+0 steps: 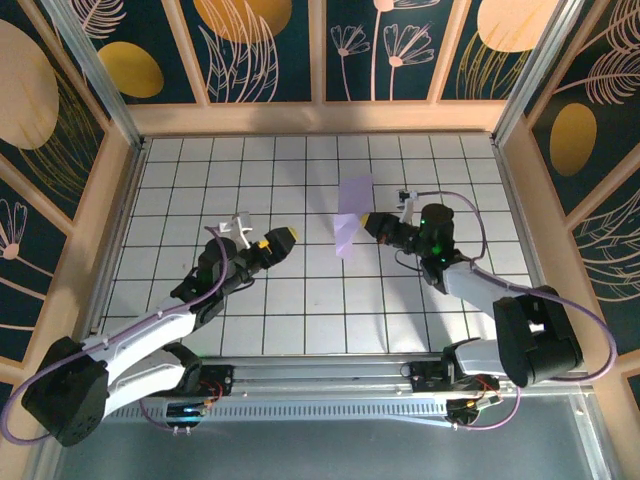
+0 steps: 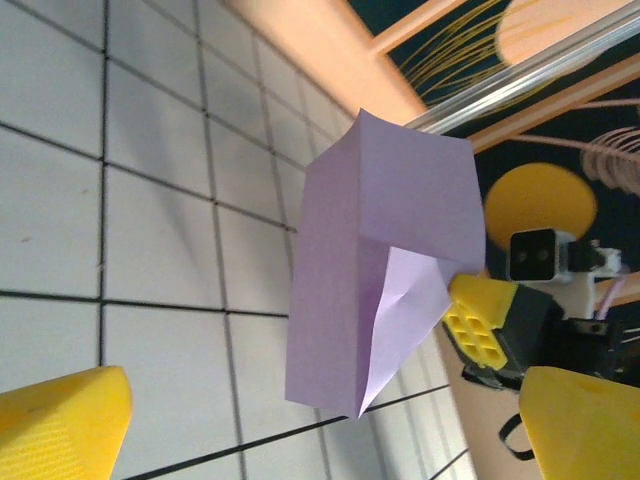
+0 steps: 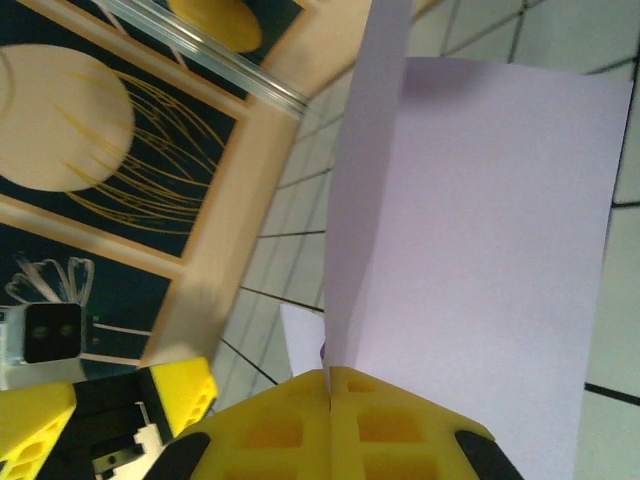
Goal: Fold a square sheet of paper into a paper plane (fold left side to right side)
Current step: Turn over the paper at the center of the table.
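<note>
The square sheet of paper [image 1: 352,218], already doubled over with a paler flap showing inside, is held on edge above the gridded table [image 1: 300,310], slightly right of centre and toward the far half. It is pinched at its right-hand edge by the right gripper [image 1: 370,226], whose jaws are closed tight on the paper. The left gripper [image 1: 283,238] is seen to the left of the sheet, apart from it, with its jaws spread wide and nothing between them. A mid-fold step is judged to be in hand, since no dart shape is formed yet. For the next move, a free edge would need to be taken by the left gripper, or the sheet laid flat so that a crease can be pressed.
</note>
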